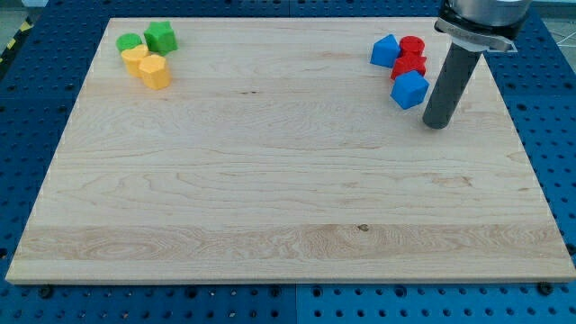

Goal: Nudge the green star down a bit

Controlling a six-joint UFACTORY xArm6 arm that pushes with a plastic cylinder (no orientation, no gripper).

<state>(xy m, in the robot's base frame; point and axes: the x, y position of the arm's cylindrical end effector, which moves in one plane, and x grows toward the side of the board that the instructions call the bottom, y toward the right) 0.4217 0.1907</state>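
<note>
The green star (161, 37) sits near the board's top left corner. A second green block (130, 42), rounder in shape, lies just to its left. Two yellow blocks (135, 58) (155, 72) lie directly below them, touching as a cluster. My tip (435, 123) rests on the board at the view's upper right, far from the green star, just right of and slightly below a blue block (409, 90).
At the top right lie another blue block (385, 50) and two red blocks (411, 47) (409, 66), close together above the lower blue one. The wooden board (288, 198) lies on a blue perforated table (558, 108).
</note>
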